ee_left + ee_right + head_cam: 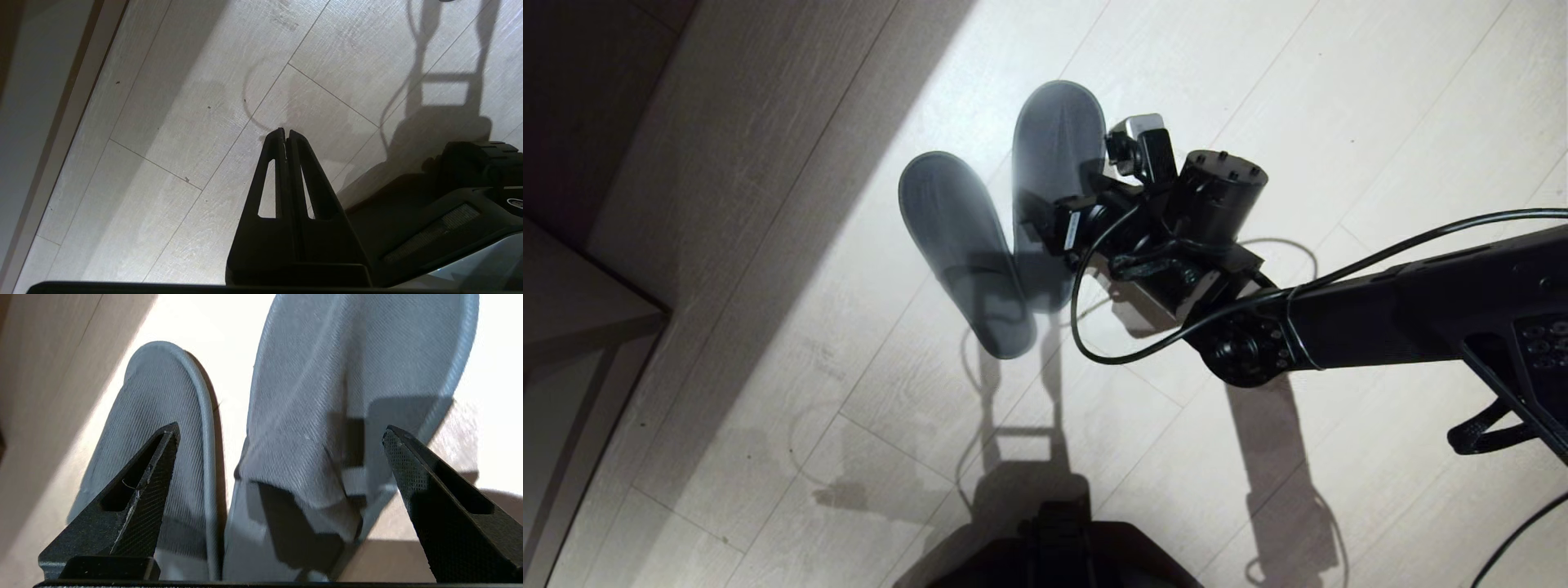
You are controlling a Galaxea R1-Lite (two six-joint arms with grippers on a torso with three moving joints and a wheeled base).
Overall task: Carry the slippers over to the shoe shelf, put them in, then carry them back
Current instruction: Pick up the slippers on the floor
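Two light blue-grey slippers lie side by side on the pale wood floor, toes pointing away from me. The left slipper (964,245) (163,428) sits a little nearer than the right slipper (1058,139) (327,396). My right gripper (1045,224) (281,430) hangs low over their heel ends. It is open wide: one finger stands over the left slipper, the other over the outer edge of the right one, and nothing is gripped. My left gripper (286,132) is shut and empty, parked low over bare floor. The corner of a low beige-wood unit (580,310), apparently the shoe shelf, shows at the left edge.
My right arm (1405,310) reaches in from the right with a loose black cable (1094,343) looping below the wrist. My base (1062,547) and its shadow fill the near floor. A dark shaded strip runs along the far left.
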